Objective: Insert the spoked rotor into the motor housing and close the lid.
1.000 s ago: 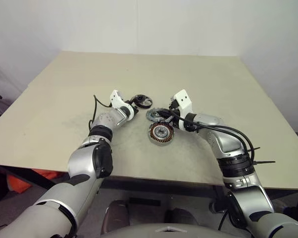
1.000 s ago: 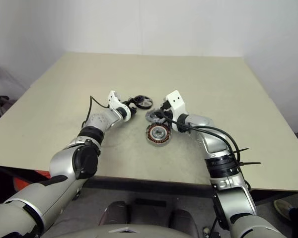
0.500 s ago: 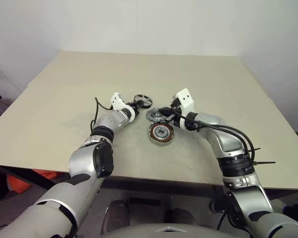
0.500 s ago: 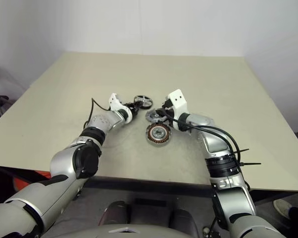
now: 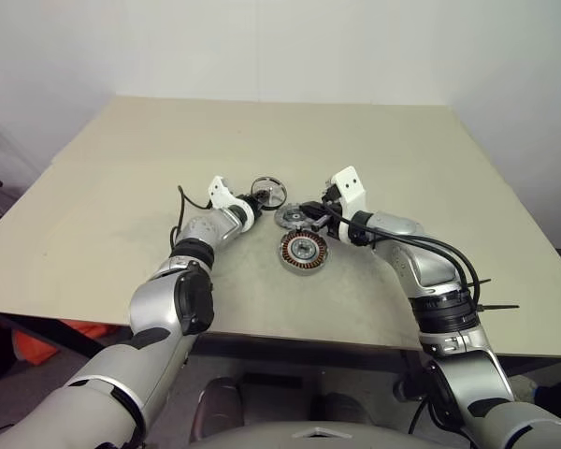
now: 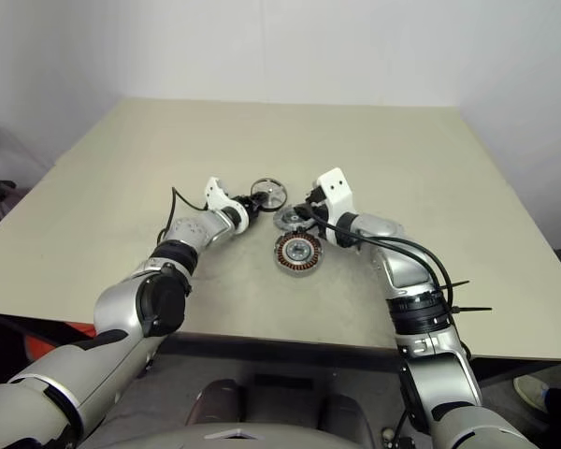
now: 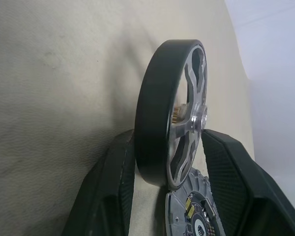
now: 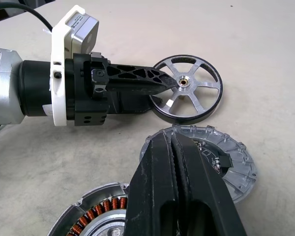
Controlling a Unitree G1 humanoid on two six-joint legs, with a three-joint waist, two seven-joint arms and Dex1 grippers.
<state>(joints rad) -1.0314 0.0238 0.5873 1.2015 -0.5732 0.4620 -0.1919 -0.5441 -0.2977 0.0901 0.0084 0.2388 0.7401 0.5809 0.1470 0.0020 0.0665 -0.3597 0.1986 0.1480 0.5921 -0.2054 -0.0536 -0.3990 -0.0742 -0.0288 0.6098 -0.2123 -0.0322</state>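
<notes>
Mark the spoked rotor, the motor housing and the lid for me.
spoked rotor (image 8: 188,88): right wrist view, on its silver spoked face.
motor housing (image 5: 304,253): left eye view, on the silver hub inside the copper windings.
lid (image 8: 234,162): right wrist view, on its grey notched face.

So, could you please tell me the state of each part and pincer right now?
Rotor: tipped up on edge, clamped between the left pincer's fingers.
Housing: flat on the table, windings up, no rotor in it.
Lid: flat on the table, off the housing.
Left pincer: shut on the rotor.
Right pincer: shut, empty, over the lid.
</notes>
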